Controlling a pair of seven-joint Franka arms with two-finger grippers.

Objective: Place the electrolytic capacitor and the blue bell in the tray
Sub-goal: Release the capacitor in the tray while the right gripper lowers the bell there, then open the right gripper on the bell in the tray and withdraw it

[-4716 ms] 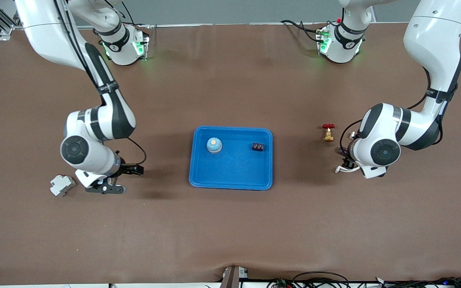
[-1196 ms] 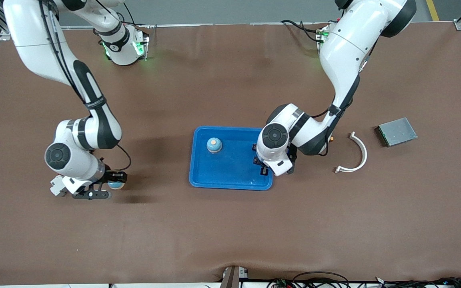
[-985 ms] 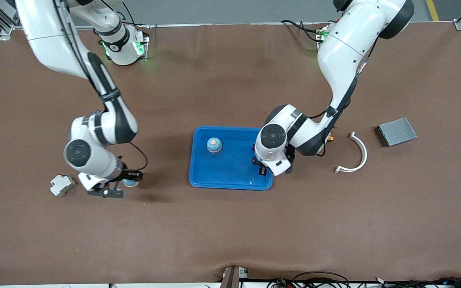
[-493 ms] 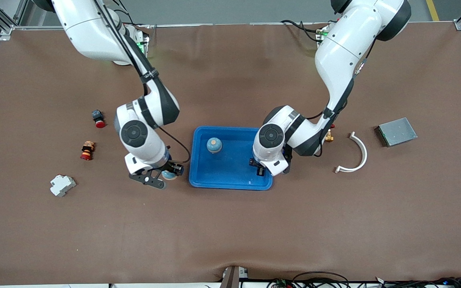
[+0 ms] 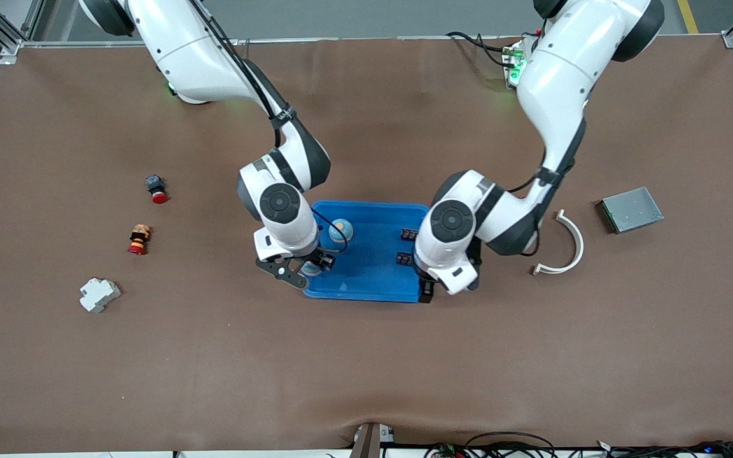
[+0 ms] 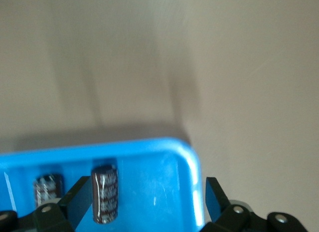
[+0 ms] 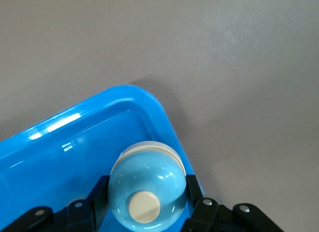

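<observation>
The bright-blue tray (image 5: 366, 289) lies mid-table. My right gripper (image 5: 308, 267) (image 7: 147, 202) is shut on a blue bell (image 5: 311, 268) (image 7: 146, 189) with a cream button, over the tray's corner toward the right arm's end. Another blue bell (image 5: 341, 230) stands in the tray. My left gripper (image 5: 427, 287) (image 6: 147, 204) hangs open over the tray's corner toward the left arm's end. A dark electrolytic capacitor (image 6: 104, 199) (image 5: 403, 258) lies free on the tray floor beside one of its fingers (image 6: 79, 202). A second capacitor (image 6: 48, 187) (image 5: 408, 234) lies close by.
A grey metal box (image 5: 632, 209) and a white curved piece (image 5: 578, 237) lie toward the left arm's end. Toward the right arm's end are a white-grey block (image 5: 99, 294) and two small red-tipped parts (image 5: 139, 238) (image 5: 156, 188).
The right arm has carried the blue bell from its end of the table to the tray's corner. The left gripper has opened, let go of the capacitor and shifted toward the tray's near rim.
</observation>
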